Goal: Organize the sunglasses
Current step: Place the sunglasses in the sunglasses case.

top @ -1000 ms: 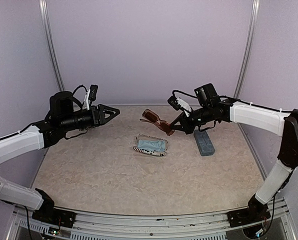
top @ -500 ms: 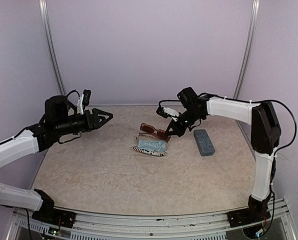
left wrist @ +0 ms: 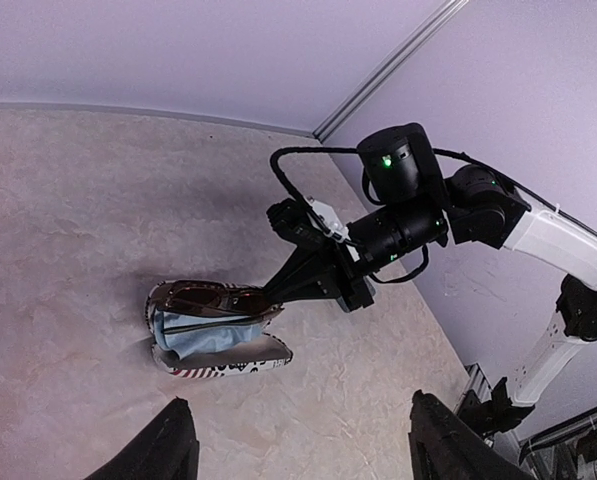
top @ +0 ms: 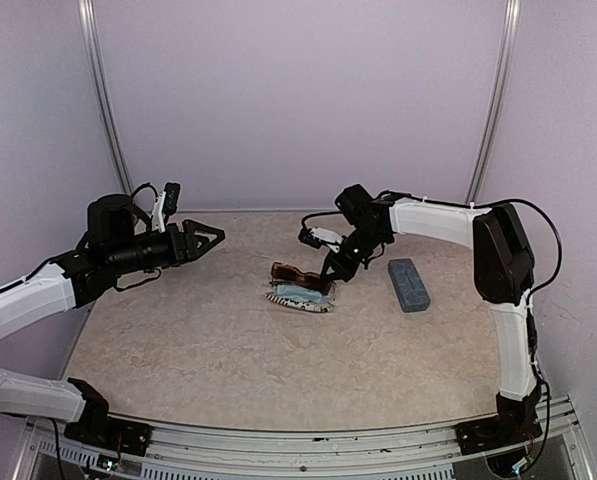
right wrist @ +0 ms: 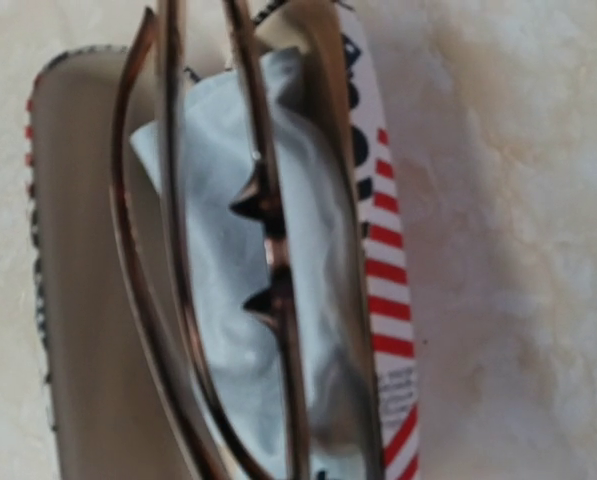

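The dark reddish-brown sunglasses hang folded over the far rim of an open striped pouch in mid-table. My right gripper is shut on their right end and reaches in from the right. The left wrist view shows the sunglasses just above a light-blue cloth inside the pouch, with the right gripper at their end. In the right wrist view the sunglasses fill the frame over the pouch; its own fingers are hidden. My left gripper hovers open, left of the pouch, holding nothing.
A blue-grey oblong case lies shut on the table, right of the pouch. Lilac walls with metal posts close in the table at the back and sides. The left gripper's dark fingertips frame the table surface below the pouch.
My right arm has swung left and down, carrying the sunglasses from mid-air onto the open pouch. My left gripper has opened wider and drawn back a little.
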You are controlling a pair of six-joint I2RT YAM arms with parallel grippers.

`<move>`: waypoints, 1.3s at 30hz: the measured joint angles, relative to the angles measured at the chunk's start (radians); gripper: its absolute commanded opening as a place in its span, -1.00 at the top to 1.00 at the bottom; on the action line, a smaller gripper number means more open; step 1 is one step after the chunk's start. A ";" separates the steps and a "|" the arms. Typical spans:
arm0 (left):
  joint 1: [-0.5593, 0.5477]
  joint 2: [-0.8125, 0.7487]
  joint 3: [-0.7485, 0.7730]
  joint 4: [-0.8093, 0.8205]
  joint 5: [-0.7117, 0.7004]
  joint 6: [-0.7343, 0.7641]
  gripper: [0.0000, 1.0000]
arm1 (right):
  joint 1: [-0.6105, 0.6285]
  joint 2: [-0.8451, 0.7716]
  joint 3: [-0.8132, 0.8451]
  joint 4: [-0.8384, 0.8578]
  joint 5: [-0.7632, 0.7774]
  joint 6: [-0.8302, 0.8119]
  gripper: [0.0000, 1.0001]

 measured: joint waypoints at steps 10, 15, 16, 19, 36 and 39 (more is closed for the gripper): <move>0.000 -0.004 -0.010 -0.007 0.000 0.000 -0.42 | 0.000 0.058 0.033 -0.058 0.002 0.000 1.00; 0.000 -0.004 -0.010 -0.007 0.000 -0.001 -0.42 | 0.000 0.061 0.053 -0.072 0.010 0.006 0.80; 0.000 -0.004 -0.010 -0.007 0.000 -0.001 -0.42 | 0.000 0.063 0.056 -0.074 0.012 0.009 0.74; 0.000 -0.004 -0.010 -0.007 0.000 -0.001 -0.42 | 0.000 0.065 0.062 -0.076 0.025 0.016 0.57; 0.000 0.026 -0.010 -0.009 0.000 -0.007 -0.41 | 0.006 0.008 0.045 0.002 0.056 0.068 0.41; 0.000 0.042 -0.010 -0.018 0.000 -0.008 -0.41 | 0.006 -0.021 0.045 0.018 0.056 0.076 0.41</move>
